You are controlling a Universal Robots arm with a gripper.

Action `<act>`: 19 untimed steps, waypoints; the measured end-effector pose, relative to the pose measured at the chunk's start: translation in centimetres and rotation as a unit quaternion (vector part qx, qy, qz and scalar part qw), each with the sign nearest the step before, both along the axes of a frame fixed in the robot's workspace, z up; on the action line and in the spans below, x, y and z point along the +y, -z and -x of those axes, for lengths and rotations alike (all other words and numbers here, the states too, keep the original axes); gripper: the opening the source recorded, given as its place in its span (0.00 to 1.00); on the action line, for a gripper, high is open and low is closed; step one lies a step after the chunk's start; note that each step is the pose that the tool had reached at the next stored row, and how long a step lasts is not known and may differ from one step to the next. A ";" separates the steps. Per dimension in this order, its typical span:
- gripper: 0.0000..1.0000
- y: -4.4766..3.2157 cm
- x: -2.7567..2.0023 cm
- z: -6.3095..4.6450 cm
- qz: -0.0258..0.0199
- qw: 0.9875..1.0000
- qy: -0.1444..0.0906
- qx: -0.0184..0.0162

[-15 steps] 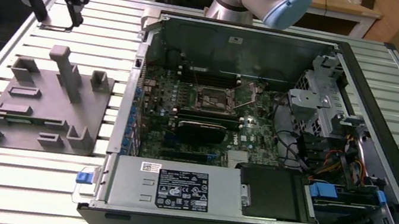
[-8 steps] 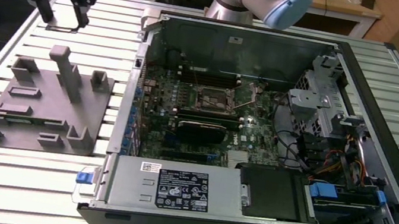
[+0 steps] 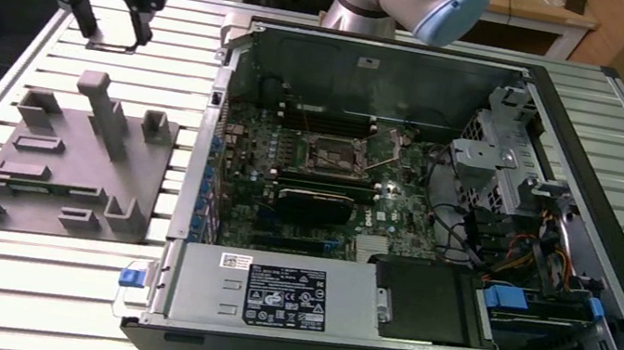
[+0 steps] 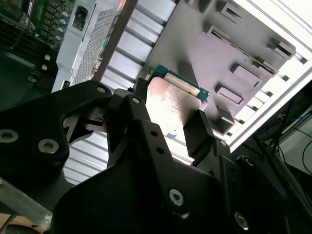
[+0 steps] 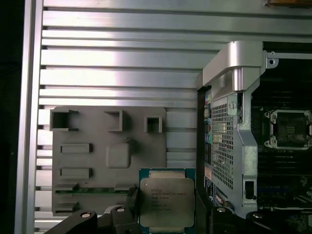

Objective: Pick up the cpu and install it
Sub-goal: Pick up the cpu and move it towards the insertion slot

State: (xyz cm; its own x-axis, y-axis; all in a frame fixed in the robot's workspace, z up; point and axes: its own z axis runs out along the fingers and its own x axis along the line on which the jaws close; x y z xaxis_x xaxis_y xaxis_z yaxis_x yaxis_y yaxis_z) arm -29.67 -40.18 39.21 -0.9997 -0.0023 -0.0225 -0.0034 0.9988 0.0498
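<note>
The cpu (image 5: 167,199) is a small flat square chip with a silvery top and a green rim. My gripper (image 5: 167,204) is shut on it, with one finger against each side edge. In the second wrist view the cpu (image 4: 173,95) shows its pale face between the black fingers (image 4: 197,129). In the exterior view my gripper (image 3: 114,38) hangs over the slatted table at the far left. It is above and behind the grey fixture (image 3: 69,165), and the cpu (image 3: 114,45) looks like a thin strip at the fingertips. The motherboard socket (image 3: 341,153) lies open in the case, off to the exterior view's right.
The open computer case (image 3: 611,185) fills the middle and right of the slatted metal table (image 3: 32,281). Its metal rear wall (image 5: 234,122) stands between my gripper and the socket (image 5: 288,129). The grey fixture (image 5: 107,156) has upright posts. The arm's base (image 3: 409,2) is behind the case.
</note>
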 end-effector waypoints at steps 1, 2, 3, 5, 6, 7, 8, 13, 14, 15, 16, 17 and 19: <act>0.54 0.00 0.00 -0.2 0.000 1.000 0.000 0.000; 0.54 0.00 0.00 -0.4 0.000 1.000 0.000 0.000; 0.54 -0.01 0.00 -0.6 0.000 1.000 0.000 0.000; 0.54 0.00 0.00 -1.0 0.000 1.000 0.000 0.000; 0.54 0.00 0.00 -1.2 0.000 1.000 0.000 0.000; 0.54 0.00 0.00 -1.4 0.000 1.000 0.000 0.000; 0.54 0.00 0.00 -1.6 0.000 1.000 0.000 0.000; 0.54 0.00 0.00 -2.5 0.000 1.000 0.000 0.000; 0.54 -0.01 0.00 -2.6 0.000 1.000 0.000 0.000; 0.54 -0.01 0.00 -2.8 0.000 1.000 0.000 0.000; 0.54 0.00 0.00 -3.0 0.000 1.000 0.000 0.000; 0.54 0.00 0.00 -3.2 0.000 1.000 0.000 0.000; 0.54 0.00 0.00 -3.5 0.000 1.000 0.000 0.000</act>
